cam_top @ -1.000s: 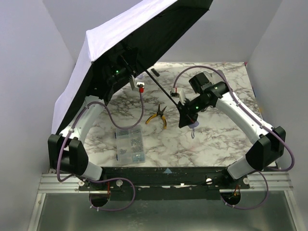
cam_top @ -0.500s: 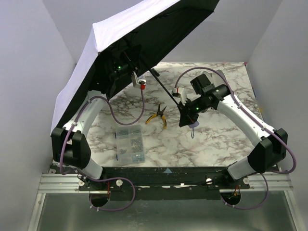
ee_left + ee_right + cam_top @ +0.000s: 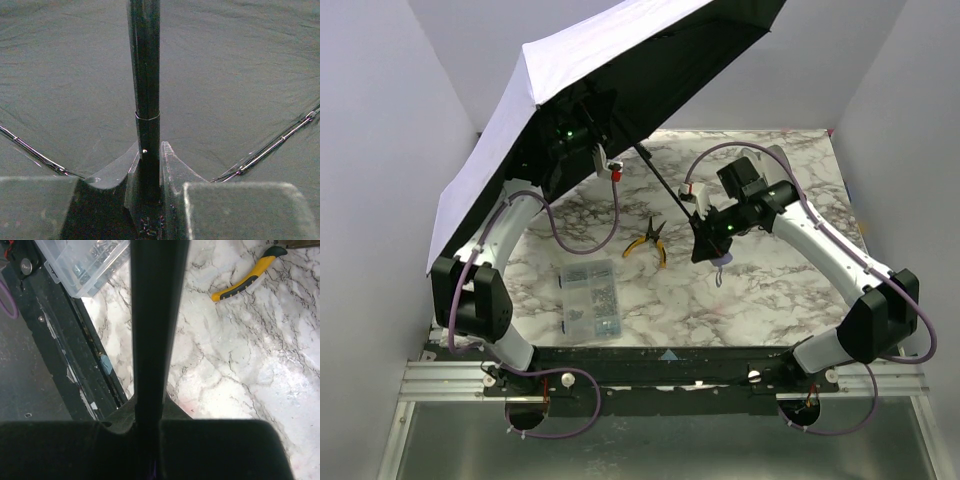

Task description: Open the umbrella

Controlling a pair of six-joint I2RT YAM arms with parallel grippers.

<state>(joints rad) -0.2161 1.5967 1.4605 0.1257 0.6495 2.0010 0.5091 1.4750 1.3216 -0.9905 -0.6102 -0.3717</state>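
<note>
Standing open and tilted above the far left corner of the table (image 3: 780, 290), the umbrella (image 3: 582, 70) is held by its black shaft. Left gripper (image 3: 149, 162) pinches the shaft under the canopy. Right gripper (image 3: 149, 415) pinches it lower down, seemingly just above the handle, jaws pressed tight.

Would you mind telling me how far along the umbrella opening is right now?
Mostly done: the canopy is spread wide, its ribs stretched out. In hand: the left hand grips the shaft under the canopy, and the right hand grips it lower down. Left: I cannot see whether it has locked; then letting go.
</note>
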